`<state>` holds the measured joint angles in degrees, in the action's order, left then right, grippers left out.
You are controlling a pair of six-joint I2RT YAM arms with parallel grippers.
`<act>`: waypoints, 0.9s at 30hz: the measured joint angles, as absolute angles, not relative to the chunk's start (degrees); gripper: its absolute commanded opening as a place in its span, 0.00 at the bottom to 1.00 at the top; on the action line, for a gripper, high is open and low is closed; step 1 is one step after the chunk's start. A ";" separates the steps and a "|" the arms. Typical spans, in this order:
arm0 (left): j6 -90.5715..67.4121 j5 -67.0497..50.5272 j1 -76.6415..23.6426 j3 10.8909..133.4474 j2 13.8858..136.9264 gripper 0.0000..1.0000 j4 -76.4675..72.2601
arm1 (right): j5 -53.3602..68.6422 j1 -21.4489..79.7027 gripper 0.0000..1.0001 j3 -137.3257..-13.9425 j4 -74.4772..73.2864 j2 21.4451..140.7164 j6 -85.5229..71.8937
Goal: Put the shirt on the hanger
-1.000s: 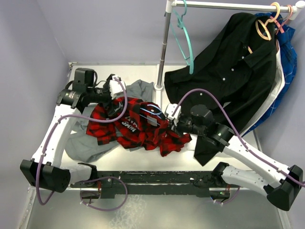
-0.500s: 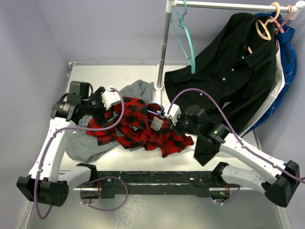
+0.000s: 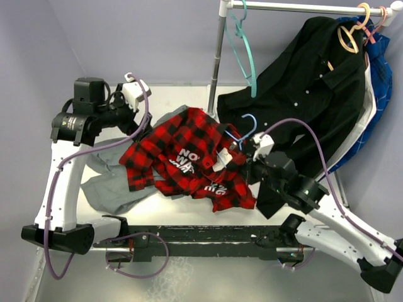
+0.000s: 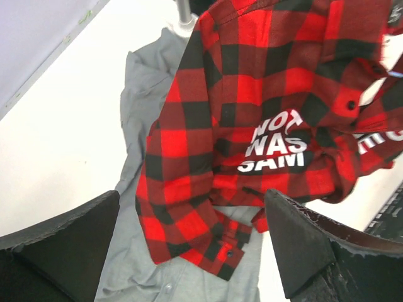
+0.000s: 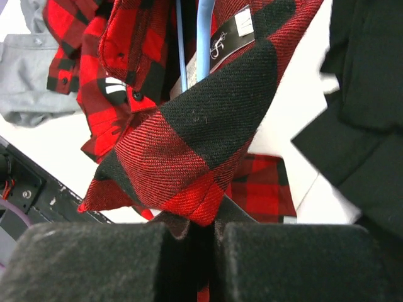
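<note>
We see the shirt [image 3: 182, 157] bunched mid-table [image 3: 164, 100], partly over a grey shirt [image 3: 107, 189]. The hanger [image 3: 249, 124] hook pokes out at its 2 o'clock. R gripper [image 5: 192, 229] jaws pinch plaid at 3 o'clock. L gripper [image 4: 192, 207] jaws spread wide, 10 o'clock, holding nothing.

I see the shirt [image 5: 189, 126] as matt woven flannel, its twill ribs coarse up close. The hanger [image 5: 203, 31] looks like smooth, faintly glossy plastic. The desk [image 4: 63, 138] is smooth, matt white.
</note>
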<state>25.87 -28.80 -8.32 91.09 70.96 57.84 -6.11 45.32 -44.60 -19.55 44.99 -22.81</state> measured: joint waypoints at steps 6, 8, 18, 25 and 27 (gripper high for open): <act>22.92 -32.77 -8.32 96.77 70.78 0.99 63.66 | -12.01 45.32 0.00 -36.82 -24.05 35.51 -34.20; 22.46 -33.30 -8.32 96.73 70.67 0.99 65.30 | -13.93 45.06 0.00 -36.95 -25.74 35.38 -35.99; 21.56 -34.70 -8.32 94.91 70.48 0.99 67.02 | -2.35 12.21 0.00 -47.48 -26.26 49.84 -27.92; 21.61 -34.96 -8.71 94.91 70.43 0.99 67.02 | -1.30 9.06 0.00 -59.48 -25.21 55.20 -19.00; 21.61 -35.00 -8.82 94.89 70.43 0.99 67.02 | -1.72 9.04 0.00 -62.81 -24.12 55.86 -16.86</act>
<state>21.61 -35.00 -8.82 94.89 70.43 67.02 -1.72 9.04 -62.81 -24.12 55.86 -16.86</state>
